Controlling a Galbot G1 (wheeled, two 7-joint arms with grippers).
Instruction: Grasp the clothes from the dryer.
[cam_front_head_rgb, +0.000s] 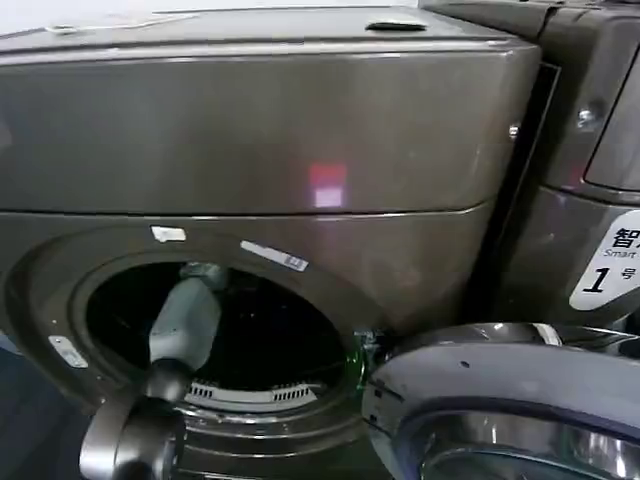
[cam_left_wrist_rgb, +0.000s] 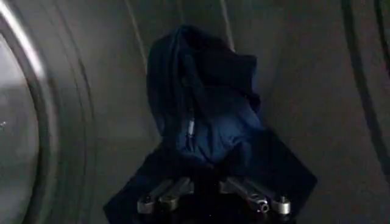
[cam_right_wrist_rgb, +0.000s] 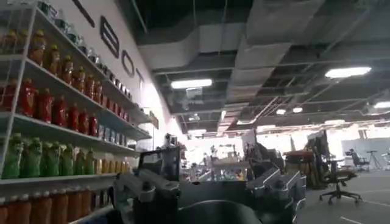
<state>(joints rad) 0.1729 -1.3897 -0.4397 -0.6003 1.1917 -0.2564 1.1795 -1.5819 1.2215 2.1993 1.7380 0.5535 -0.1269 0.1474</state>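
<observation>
The dryer (cam_front_head_rgb: 300, 130) is a bronze-grey front-loader, and its round porthole (cam_front_head_rgb: 230, 330) stands open. My left arm (cam_front_head_rgb: 185, 320) reaches through the porthole into the dark drum. Inside, the clothes (cam_left_wrist_rgb: 207, 115) are a small dark blue bundle lying against the drum wall (cam_left_wrist_rgb: 317, 91). My left gripper (cam_left_wrist_rgb: 207, 182) sits at the bundle's near edge, its fingers (cam_left_wrist_rgb: 173, 190) angled inward and closed into the fabric. Their tips are buried in the cloth. My right gripper (cam_right_wrist_rgb: 210, 182) is held away from the machine, open and empty, facing a room.
The dryer's round glass door (cam_front_head_rgb: 500, 400) hangs open at the lower right, close to the porthole. A white label marked "1" (cam_front_head_rgb: 605, 265) shows on the panel at the right. Shelves of bottles (cam_right_wrist_rgb: 55, 109) line the room behind the right gripper.
</observation>
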